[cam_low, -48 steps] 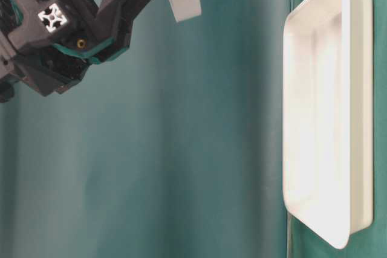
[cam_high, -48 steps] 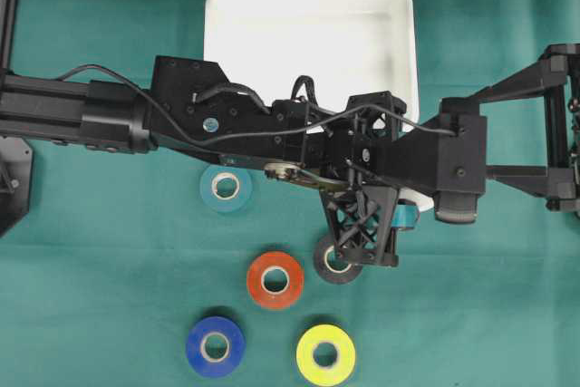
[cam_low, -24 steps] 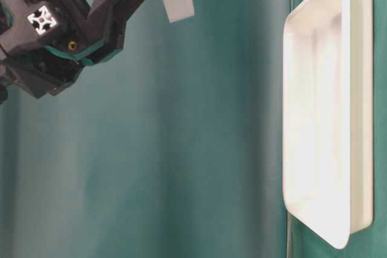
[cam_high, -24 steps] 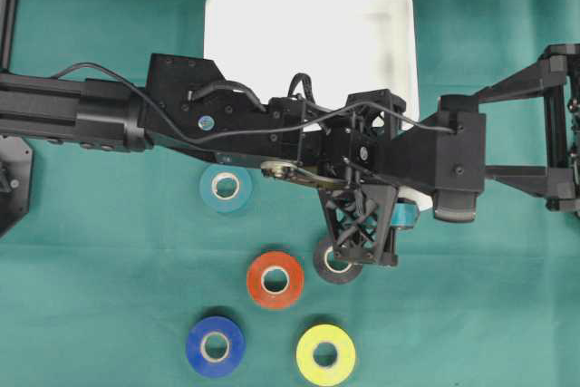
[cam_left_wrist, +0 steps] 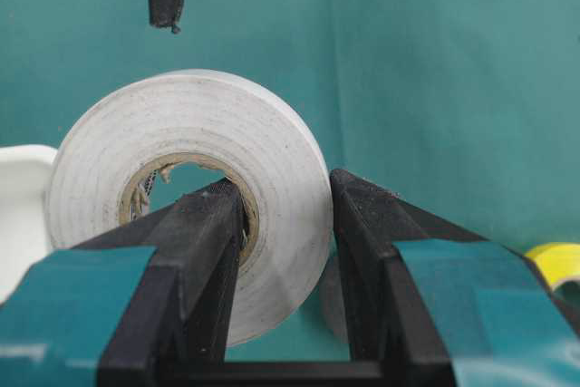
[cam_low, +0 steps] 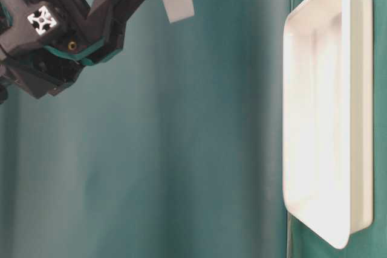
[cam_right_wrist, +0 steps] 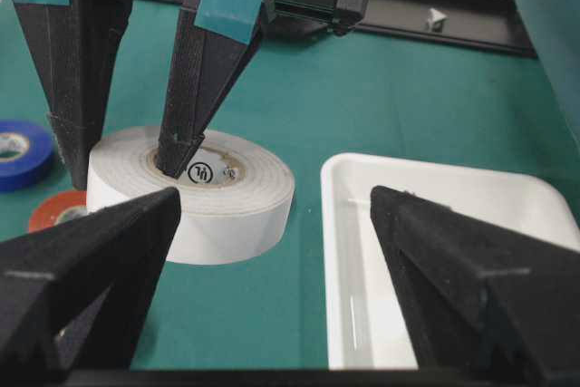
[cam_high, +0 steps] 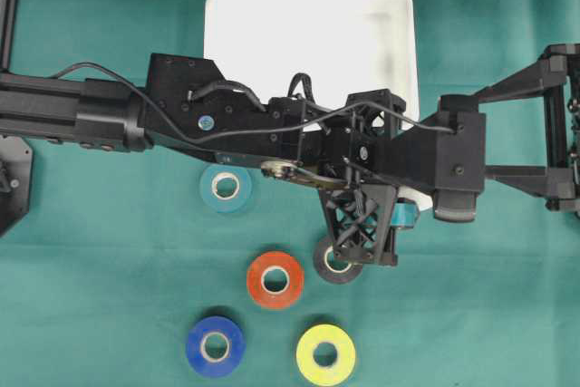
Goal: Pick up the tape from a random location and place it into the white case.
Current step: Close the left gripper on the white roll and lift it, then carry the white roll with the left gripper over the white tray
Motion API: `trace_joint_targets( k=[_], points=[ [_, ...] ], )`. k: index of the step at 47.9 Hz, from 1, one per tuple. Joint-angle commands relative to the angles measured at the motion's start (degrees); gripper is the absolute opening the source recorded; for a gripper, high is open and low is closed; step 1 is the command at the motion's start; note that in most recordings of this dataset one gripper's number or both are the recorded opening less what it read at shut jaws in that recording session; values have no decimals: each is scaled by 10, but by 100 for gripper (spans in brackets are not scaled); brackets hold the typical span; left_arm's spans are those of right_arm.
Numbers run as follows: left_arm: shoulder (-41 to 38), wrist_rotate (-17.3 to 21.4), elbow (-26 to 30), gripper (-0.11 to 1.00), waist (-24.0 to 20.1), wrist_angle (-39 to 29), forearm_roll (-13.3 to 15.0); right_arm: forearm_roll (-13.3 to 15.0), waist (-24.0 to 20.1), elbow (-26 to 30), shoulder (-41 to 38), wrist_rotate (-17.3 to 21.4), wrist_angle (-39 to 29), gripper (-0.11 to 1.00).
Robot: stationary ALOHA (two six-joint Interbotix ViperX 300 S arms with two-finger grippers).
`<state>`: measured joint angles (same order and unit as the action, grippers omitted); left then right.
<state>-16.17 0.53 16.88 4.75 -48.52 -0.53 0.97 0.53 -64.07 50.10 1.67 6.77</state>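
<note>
- Left wrist view is showing the left tool point(cam_left_wrist: 285, 251) clamping the white tape point(cam_left_wrist: 195, 192): one finger is sitting inside the core, the other is pressing the outer face, so the jaws are nearly closed on the roll's wall.
- Right wrist view is showing the same roll point(cam_right_wrist: 192, 192) hanging flat, its hole facing up, with the case point(cam_right_wrist: 435, 224) lying just to its right in that frame, apart from it.
- Overhead, the left tool point(cam_high: 399, 215) is sitting near the case's point(cam_high: 308, 29) lower right corner, so the case is lying up and to the left of the roll in that frame; the roll itself is mostly hidden under the arms there.
- Judging from this, the coming move is calling for carrying the roll towards the upper left, over the rim, before letting go.
- The right tool point(cam_right_wrist: 272, 296) is standing wide open and holding nothing, its fingers framing the roll and the case.
- The left arm is the one nearer, already having the roll; the right is only looking on.
- Other rolls are lying on the green worktop point(cam_high: 471, 314), well below the case.
</note>
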Motion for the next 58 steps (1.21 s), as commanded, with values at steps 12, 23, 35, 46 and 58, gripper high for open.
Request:
trace_joint_targets(
  k=[12,23,35,46,58],
  points=[
    [32,0,13,26,1,3,-1,1,1,17,-4,1,3,90],
    [33,0,12,26,1,3,-1,0,1,17,-4,1,3,90],
    [34,0,9,26,-11,3,-2,1,1,17,-3,0,3,90],
    [44,0,-8,26,-46,4,-1,0,1,17,-3,0,2,90],
    [54,1,-22,26,-109,7,-2,0,1,18,-3,0,3,90]
  ],
)
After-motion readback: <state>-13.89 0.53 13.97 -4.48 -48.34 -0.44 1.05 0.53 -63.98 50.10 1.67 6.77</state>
